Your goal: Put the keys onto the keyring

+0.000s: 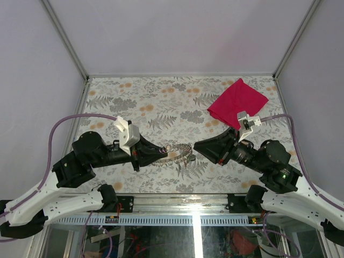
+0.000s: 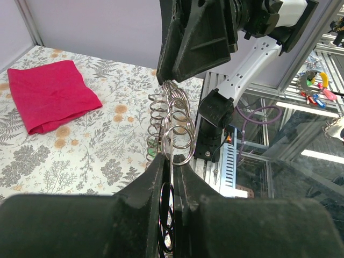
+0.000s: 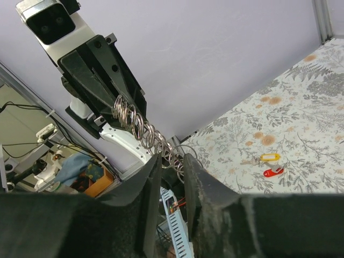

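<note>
A chain of linked metal keyrings [image 1: 174,152] hangs stretched between my two grippers above the table's front middle. My left gripper [image 2: 171,158] is shut on one end of the chain [image 2: 173,115], a ring pinched flat between its fingers. The chain's other end [image 3: 161,144] lies just short of my right gripper [image 3: 172,160], whose jaws stand a little apart. Two keys lie on the table below: one with a yellow head [image 3: 269,157] and one with a red head [image 3: 273,172], side by side and free of the rings.
A folded red cloth [image 1: 237,102] lies at the back right of the flower-patterned table [image 1: 161,102]. Grey walls close off the sides and back. A metal rail [image 1: 177,203] runs along the front edge between the arm bases.
</note>
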Available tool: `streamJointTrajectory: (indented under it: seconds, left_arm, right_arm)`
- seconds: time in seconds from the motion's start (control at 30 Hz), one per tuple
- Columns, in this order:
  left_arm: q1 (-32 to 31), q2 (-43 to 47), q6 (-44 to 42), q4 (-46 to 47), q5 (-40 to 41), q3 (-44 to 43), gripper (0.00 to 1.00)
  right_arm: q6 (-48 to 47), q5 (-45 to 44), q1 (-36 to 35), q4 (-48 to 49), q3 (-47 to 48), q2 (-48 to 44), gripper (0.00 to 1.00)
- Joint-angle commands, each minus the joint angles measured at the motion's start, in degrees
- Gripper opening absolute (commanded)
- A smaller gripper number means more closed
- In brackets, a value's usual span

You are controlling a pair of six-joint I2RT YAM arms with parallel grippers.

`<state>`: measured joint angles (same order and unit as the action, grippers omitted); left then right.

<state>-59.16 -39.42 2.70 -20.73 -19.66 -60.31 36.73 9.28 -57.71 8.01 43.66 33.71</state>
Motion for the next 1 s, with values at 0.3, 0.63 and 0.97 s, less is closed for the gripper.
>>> streamJointTrajectory:
  seconds: [0.3,0.63,0.97]
  left_arm:
    - [-0.1,0.27,-0.44,3.18,-0.08,-2.28,0.0]
    - [-0.16,-0.47,-0.65,3.5,-0.33,-2.52,0.0]
    - [-0.14,-0.28,-0.9,3.42,0.85,-2.09,0.0]
  right_arm:
    - [1.18,-1.76,-0.22,3.92,-1.15,-0.92,0.52]
    - [2.42,3.07,-0.21,6.65,-0.86,1.91,0.4]
    - [2.41,3.54,-0.21,6.22,-0.68,1.13,0.23]
